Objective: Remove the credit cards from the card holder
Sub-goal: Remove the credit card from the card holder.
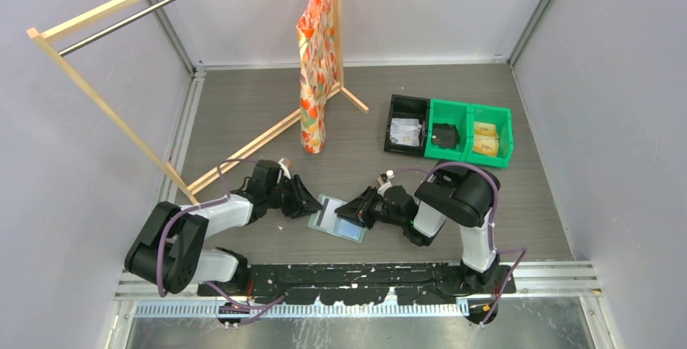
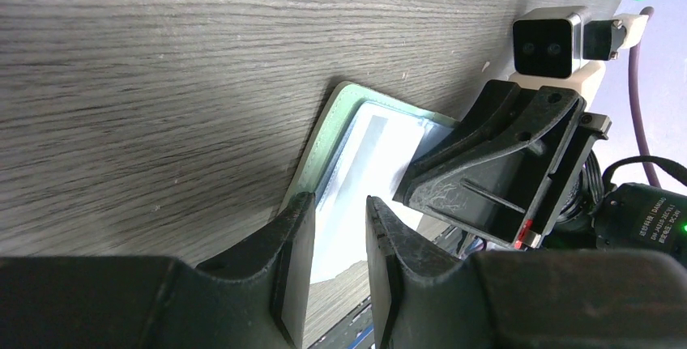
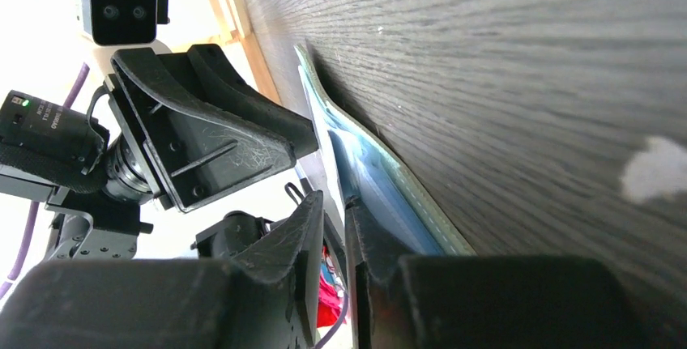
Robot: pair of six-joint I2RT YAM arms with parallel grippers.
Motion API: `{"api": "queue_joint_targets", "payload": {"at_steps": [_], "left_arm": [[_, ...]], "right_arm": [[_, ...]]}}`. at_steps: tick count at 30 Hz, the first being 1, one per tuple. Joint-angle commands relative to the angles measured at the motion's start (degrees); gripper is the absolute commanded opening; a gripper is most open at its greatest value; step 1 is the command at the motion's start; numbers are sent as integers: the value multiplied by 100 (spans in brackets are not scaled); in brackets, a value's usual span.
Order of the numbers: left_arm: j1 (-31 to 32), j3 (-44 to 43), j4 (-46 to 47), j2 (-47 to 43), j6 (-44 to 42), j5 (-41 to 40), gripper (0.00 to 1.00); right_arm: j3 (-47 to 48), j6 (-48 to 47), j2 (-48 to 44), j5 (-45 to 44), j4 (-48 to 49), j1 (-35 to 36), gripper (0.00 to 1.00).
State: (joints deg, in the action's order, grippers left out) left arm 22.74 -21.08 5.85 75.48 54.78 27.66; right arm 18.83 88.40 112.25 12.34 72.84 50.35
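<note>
Sage-green fabric bifold card holder [image 1: 339, 218] lies open on the grey wood-grain table [image 1: 243, 122], probably light and floppy, best pinned by one flap. At its edge the jaws of the left gripper [image 2: 334, 260] stand slightly parted. Whether the right gripper [image 3: 328, 268] is grasping anything, I cannot tell.

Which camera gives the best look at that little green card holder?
The top external view: the card holder lies open on the table, nearly all of it visible. The left wrist view shows only a green-edged corner and pale pocket; the right wrist view sees it nearly edge-on.
</note>
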Motion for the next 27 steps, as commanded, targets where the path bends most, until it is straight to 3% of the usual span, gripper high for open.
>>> {"api": "queue_joint_targets", "payload": {"at_steps": [1, 14, 22, 27], "left_arm": [[-24, 34, -356, -46, -192, -112, 32], [-24, -81, -725, -577, -308, -40, 32], [-24, 61, -358, -1160, -214, 160, 34], [-24, 126, 214, -651, -217, 615, 33]], "right_arm": [[109, 20, 236, 60, -399, 96, 20], [19, 9, 215, -62, -393, 91, 1], [-93, -23, 138, -74, -353, 95, 1], [-153, -42, 139, -106, -332, 97, 1]]}}
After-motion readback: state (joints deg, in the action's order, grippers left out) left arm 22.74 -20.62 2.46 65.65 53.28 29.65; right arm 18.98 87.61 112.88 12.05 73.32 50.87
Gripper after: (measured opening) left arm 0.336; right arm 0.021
